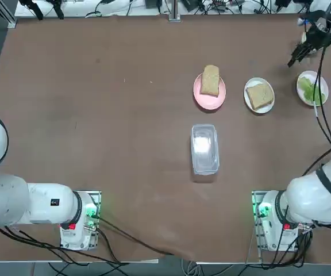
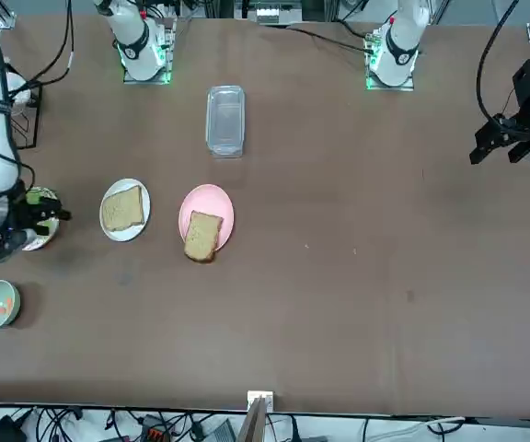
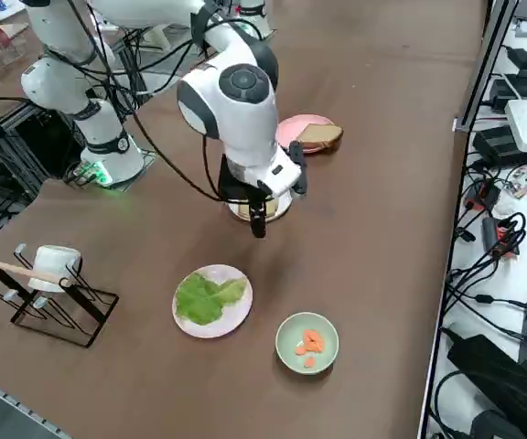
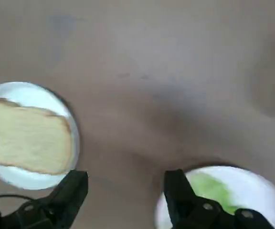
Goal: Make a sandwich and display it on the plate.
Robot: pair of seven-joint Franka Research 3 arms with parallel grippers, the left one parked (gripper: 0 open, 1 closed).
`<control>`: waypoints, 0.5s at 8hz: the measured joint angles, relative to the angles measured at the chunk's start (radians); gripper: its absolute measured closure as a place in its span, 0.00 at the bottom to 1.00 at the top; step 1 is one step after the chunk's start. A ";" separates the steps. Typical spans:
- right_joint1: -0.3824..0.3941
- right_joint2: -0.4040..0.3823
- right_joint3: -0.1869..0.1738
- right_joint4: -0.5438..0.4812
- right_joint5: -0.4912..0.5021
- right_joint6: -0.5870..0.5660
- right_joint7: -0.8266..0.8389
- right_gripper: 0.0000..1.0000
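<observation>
The right gripper (image 4: 126,191) hangs above bare table with its fingers spread wide and empty, between the white plate (image 4: 13,90) bearing one toast slice (image 4: 31,138) and the white plate of lettuce (image 4: 209,188). The arm reaches out, wrist pointing the fingers downward.

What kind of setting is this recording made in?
Probably a robotics lab: a brown table flanked by cables and electronics, with toast, lettuce and the open right gripper above them.
</observation>
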State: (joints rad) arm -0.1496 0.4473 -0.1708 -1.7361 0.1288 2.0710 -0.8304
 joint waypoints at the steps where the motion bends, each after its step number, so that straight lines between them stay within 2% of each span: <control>1: -0.001 0.000 0.000 0.000 -0.021 0.064 0.000 0.02; 3: -0.004 0.009 0.000 0.029 -0.035 0.140 0.001 0.02; 4: -0.016 0.035 0.000 0.076 -0.046 0.147 -0.022 0.04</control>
State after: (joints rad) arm -0.1660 0.4819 -0.1712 -1.6601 0.0824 2.2184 -0.8528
